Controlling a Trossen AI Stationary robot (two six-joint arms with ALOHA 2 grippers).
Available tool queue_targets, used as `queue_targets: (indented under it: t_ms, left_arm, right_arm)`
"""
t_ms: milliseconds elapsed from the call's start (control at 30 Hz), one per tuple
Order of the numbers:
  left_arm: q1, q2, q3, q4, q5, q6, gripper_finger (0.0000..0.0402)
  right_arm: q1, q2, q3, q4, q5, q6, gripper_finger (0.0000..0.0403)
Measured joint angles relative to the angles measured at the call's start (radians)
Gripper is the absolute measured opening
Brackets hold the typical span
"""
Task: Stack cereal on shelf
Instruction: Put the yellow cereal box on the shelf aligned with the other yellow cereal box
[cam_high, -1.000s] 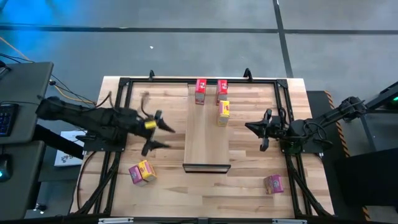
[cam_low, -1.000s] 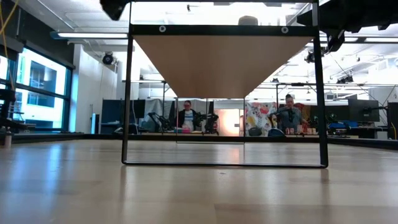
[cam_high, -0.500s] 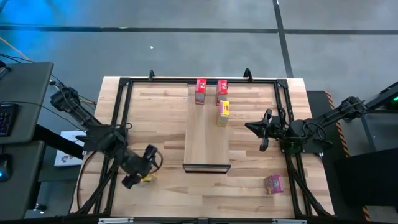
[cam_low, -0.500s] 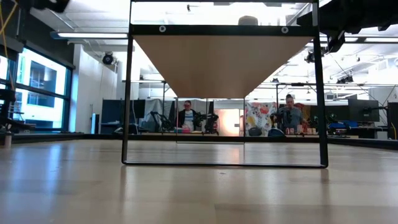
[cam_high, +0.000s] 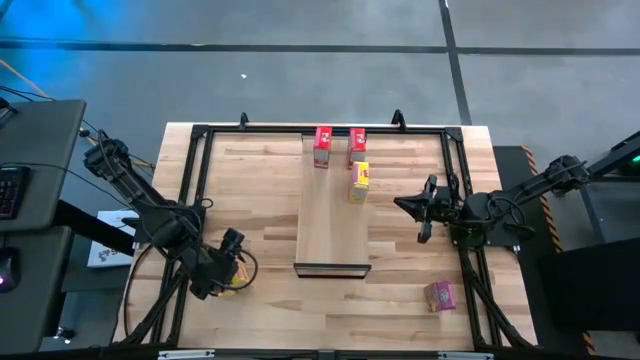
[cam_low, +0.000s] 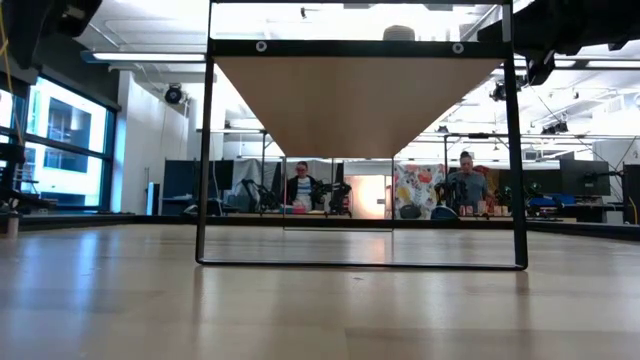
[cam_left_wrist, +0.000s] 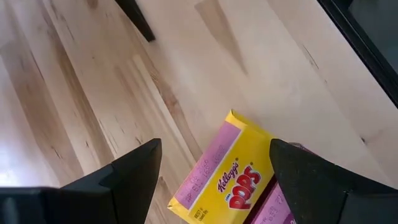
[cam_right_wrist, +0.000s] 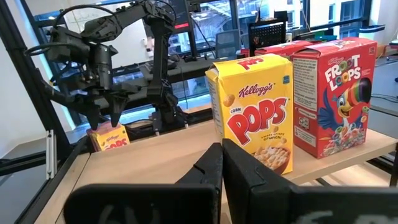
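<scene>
The shelf (cam_high: 332, 220), a light-wood plank raised on a dark frame, runs down the table's middle. Two red cereal boxes (cam_high: 322, 145) (cam_high: 357, 143) and a yellow one (cam_high: 359, 180) stand upright at its far end. On the table near the left front corner lies a yellow cereal box (cam_left_wrist: 227, 180) flat, a pink one (cam_left_wrist: 280, 208) against it. My left gripper (cam_left_wrist: 214, 168) hangs open just above them, pointing steeply down, its fingers on either side of the yellow box. A second pink box (cam_high: 438, 295) stands at the right front. My right gripper (cam_high: 415, 205) waits shut, right of the shelf.
A black frame (cam_high: 190, 200) rims the tabletop. In the low view the shelf's dark end bar (cam_low: 360, 47) and legs stand across the middle. People sit at desks in the room beyond the table.
My left gripper has swung from beside the shelf toward the table's near left corner and come down. It has tipped from nearly level to pointing steeply down, and now hangs over the yellow and pink boxes, still open. The boxes have not moved.
</scene>
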Motion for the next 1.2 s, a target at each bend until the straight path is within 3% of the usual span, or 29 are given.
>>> queue_targets:
  t_ms: [467,800,1200]
  left_arm:
    - [0.000,0.000,0.000,-0.003,0.088,-0.054,0.0289]
    - [0.011,0.000,0.000,-0.040,0.080,0.037,0.0289]
    - [0.023,0.000,0.000,-0.039,0.095,0.000,0.0289]
  right_arm:
    - [0.000,0.000,0.000,-0.019,-0.001,0.024,0.0000]
    - [0.000,0.000,0.000,-0.036,0.002,0.052,0.0000]
    - [0.000,0.000,0.000,-0.050,0.002,0.073,0.0000]
